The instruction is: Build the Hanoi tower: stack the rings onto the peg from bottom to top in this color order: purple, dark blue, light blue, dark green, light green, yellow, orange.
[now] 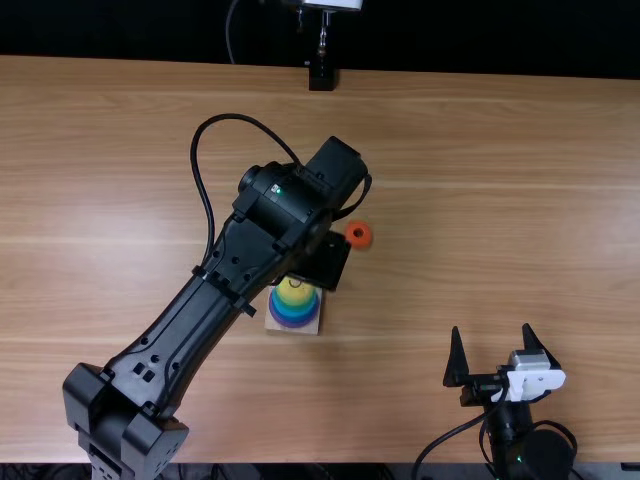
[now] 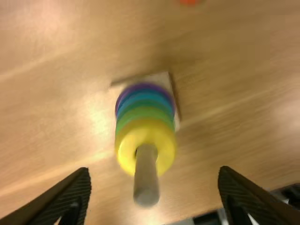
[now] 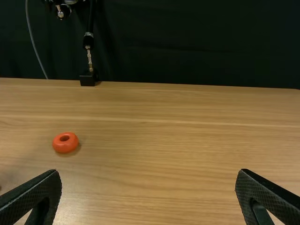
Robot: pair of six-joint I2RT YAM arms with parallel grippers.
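My left gripper (image 1: 322,262) is over the tower in the top view. The left wrist view shows the same gripper (image 2: 155,172) open, the peg (image 2: 146,180) standing between its fingers without being gripped. On the peg, the yellow ring (image 2: 125,149) is uppermost, above green and blue rings, with the purple ring (image 2: 143,86) lowest. An orange ring (image 1: 358,235) lies flat on the table, behind and right of the tower; the right wrist view has the orange ring (image 3: 65,142) too. My right gripper (image 1: 491,335), also (image 3: 149,174), stands open at the near right, holding nothing.
The tower's square wooden base (image 1: 292,328) sits on the table (image 1: 480,180), partly beneath my left arm. A black stand (image 1: 322,78) is at the table's far edge. Cables loop from both arms.
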